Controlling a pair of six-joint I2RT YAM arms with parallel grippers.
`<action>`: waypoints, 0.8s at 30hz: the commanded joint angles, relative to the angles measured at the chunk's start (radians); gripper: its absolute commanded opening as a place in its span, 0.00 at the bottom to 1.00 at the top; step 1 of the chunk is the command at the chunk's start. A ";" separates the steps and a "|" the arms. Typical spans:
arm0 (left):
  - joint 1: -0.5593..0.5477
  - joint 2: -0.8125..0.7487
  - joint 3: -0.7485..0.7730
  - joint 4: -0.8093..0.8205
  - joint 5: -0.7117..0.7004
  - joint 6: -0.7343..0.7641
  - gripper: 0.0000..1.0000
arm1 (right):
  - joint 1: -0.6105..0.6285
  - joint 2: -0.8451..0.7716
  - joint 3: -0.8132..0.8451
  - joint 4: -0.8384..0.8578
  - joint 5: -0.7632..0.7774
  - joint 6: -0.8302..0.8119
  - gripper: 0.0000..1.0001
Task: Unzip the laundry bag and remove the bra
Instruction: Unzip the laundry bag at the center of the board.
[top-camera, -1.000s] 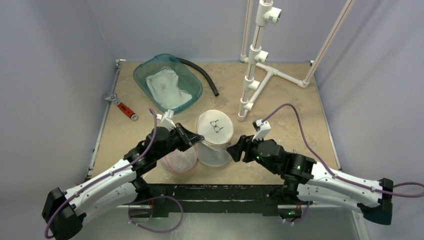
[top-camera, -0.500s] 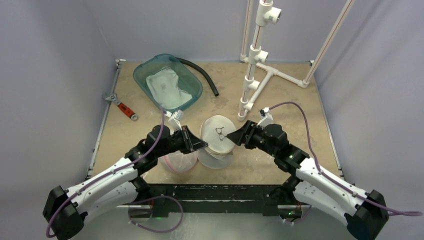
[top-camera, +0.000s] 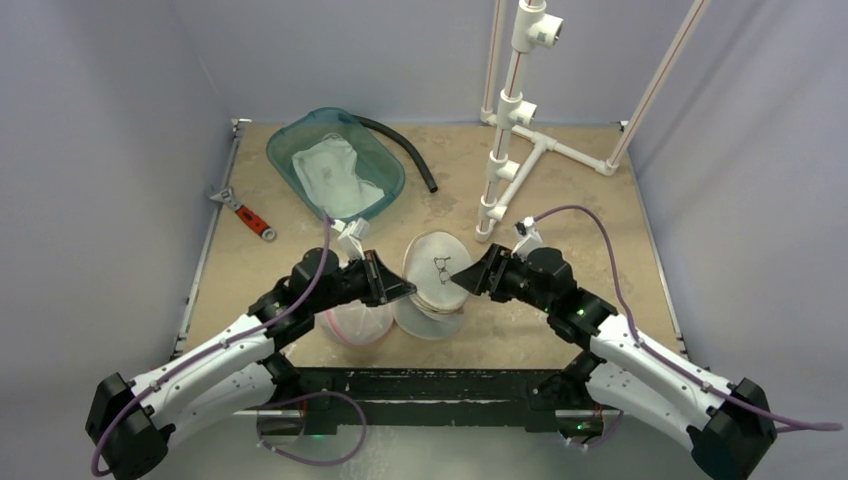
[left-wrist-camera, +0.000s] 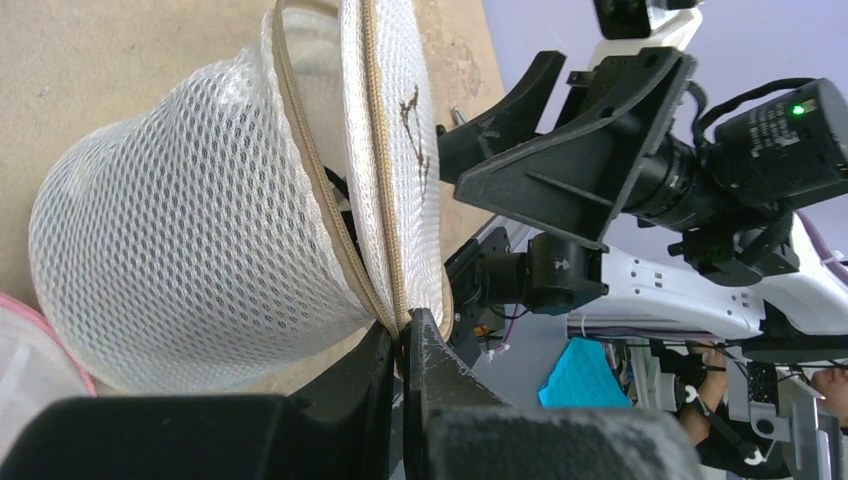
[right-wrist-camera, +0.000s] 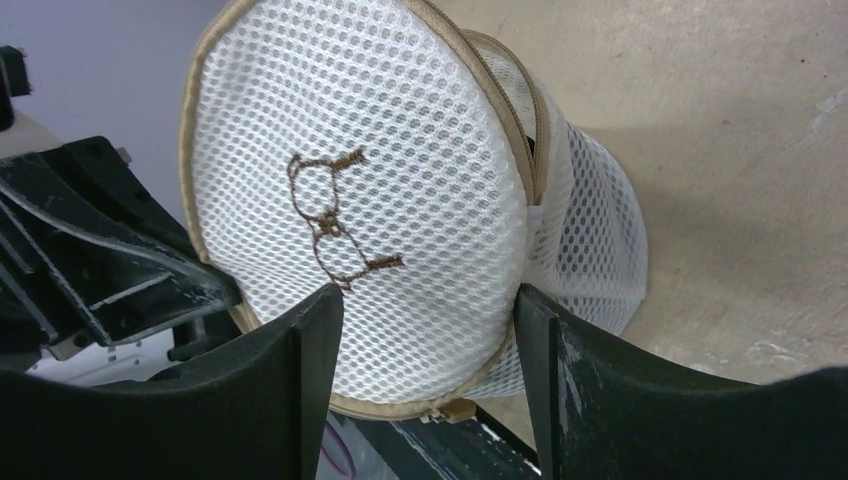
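The laundry bag (top-camera: 432, 290) is a white mesh drum with tan zipper trim, standing upright at the table's near middle. Its round lid (right-wrist-camera: 360, 200) carries a brown embroidered bra outline and stands partly apart from the body. My left gripper (left-wrist-camera: 403, 335) is shut on the bag's zipper seam at the rim, seen from above at the bag's left (top-camera: 405, 292). My right gripper (right-wrist-camera: 422, 300) is open, its fingers flanking the lid's lower edge, with the zipper pull (right-wrist-camera: 455, 410) just below. The bra is hidden.
A pink-trimmed mesh bag (top-camera: 358, 322) lies against the laundry bag's left, under my left arm. A teal basin (top-camera: 290, 135) with white cloth sits back left, a black hose (top-camera: 400, 150) beside it. A red-handled wrench (top-camera: 245, 213) lies left. A white pipe stand (top-camera: 510, 150) rises back right.
My right arm has moved slightly down and back at the lid, its jaws still open. The left gripper has shifted slightly toward the near side.
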 joint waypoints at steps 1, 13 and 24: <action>0.005 -0.013 0.067 0.028 0.034 0.048 0.00 | 0.005 -0.031 -0.033 -0.028 -0.005 0.001 0.66; 0.005 -0.037 0.042 0.061 0.073 0.046 0.00 | -0.003 0.000 -0.068 0.096 -0.143 0.008 0.57; 0.005 -0.036 0.050 0.030 0.033 0.028 0.33 | -0.003 -0.016 -0.041 0.144 -0.130 0.037 0.00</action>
